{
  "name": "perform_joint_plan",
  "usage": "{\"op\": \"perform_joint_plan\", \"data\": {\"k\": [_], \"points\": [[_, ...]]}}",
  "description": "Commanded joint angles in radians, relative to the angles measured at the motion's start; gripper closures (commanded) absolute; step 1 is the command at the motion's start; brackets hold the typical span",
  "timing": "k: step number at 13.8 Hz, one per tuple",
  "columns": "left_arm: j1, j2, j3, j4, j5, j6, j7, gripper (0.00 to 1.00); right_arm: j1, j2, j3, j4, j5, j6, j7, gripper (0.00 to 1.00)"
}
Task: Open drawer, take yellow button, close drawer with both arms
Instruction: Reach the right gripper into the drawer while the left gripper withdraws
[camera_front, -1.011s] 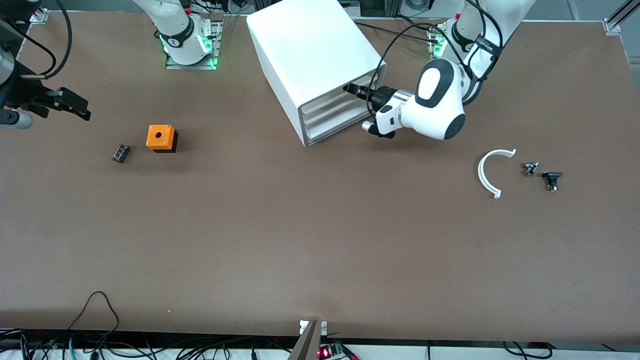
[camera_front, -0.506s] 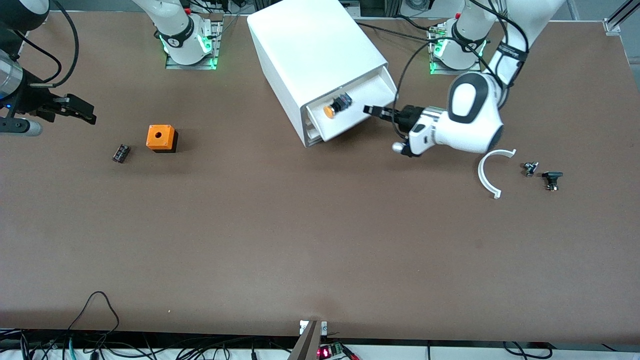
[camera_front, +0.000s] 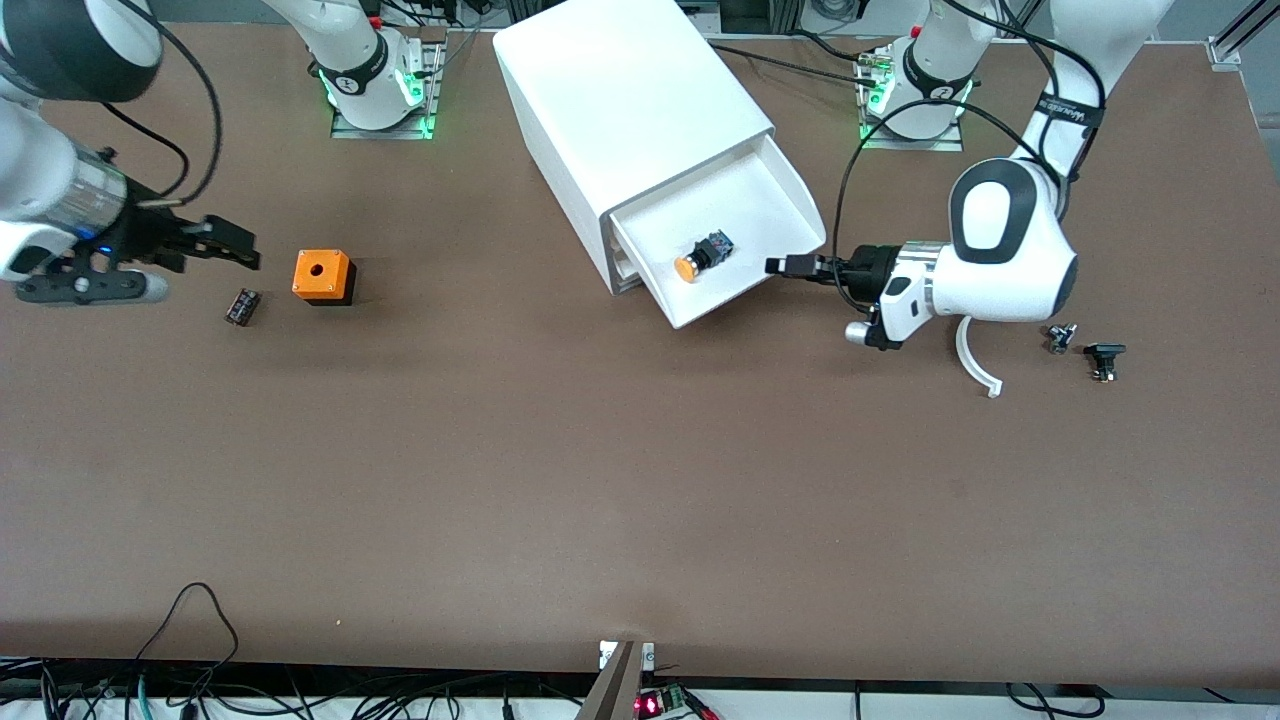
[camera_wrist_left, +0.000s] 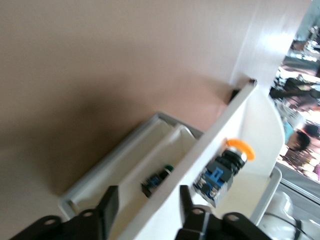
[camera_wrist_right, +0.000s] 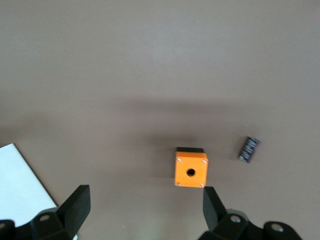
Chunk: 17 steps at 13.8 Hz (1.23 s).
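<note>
Drawer-opening step about done: top drawer (camera_front: 745, 235) of white boxy cabinet (camera_front: 620, 110) pulled well out, tilted toward left arm's end of desk (camera_front: 600, 480). Left end effector (camera_front: 785, 266) at drawer's front corner, fingers (camera_wrist_left: 111, 207) parted either side of the thin front wall, loose rather than clenched, so likely letting go. Button (camera_front: 700, 257) lying on its side in the open drawer, glossy orange cap, dark body with blue block. Next up probably: clear the rim, then a careful pinch on a small roll-prone part. Right end effector (camera_front: 225, 250) spread wide, empty, over desk near orange cube (camera_front: 322, 276) and black ribbed part (camera_front: 241, 306), on the move. Drawer smooth thin plastic; desk matte brown
</note>
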Motion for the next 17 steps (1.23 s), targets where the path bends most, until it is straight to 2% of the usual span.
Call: {"op": "perform_joint_plan", "data": {"k": [1, 3, 6, 8, 10, 11, 14, 17], "points": [[0.046, -0.052, 0.007, 0.074, 0.167, 0.013, -0.004, 0.0, 0.093, 0.059, -0.006, 0.045, 0.008, 0.048, -0.012, 0.0], [0.078, -0.101, 0.05, 0.114, 0.285, 0.013, -0.001, 0.0, 0.153, 0.12, -0.006, 0.089, 0.009, 0.052, -0.013, 0.0], [0.103, -0.172, 0.131, 0.147, 0.324, 0.009, -0.001, 0.0, 0.245, 0.205, -0.006, 0.18, 0.026, 0.067, -0.026, 0.0], [0.106, -0.234, 0.188, 0.165, 0.496, -0.037, -0.001, 0.0, 0.354, 0.254, -0.006, 0.255, 0.025, 0.067, -0.027, 0.0], [0.105, -0.251, 0.195, 0.254, 0.677, -0.129, -0.008, 0.0, 0.447, 0.323, 0.008, 0.371, 0.032, 0.073, -0.027, 0.0], [0.097, -0.259, 0.196, 0.291, 0.759, -0.154, -0.016, 0.0, 0.469, 0.364, 0.031, 0.437, 0.035, 0.082, -0.036, 0.0], [0.063, -0.294, 0.198, 0.332, 0.934, -0.221, -0.158, 0.0, 0.475, 0.484, 0.156, 0.592, 0.037, 0.134, -0.18, 0.0], [0.045, -0.317, 0.236, 0.337, 0.948, -0.264, -0.197, 0.0, 0.477, 0.568, 0.225, 0.661, 0.037, 0.17, -0.436, 0.0]]}}
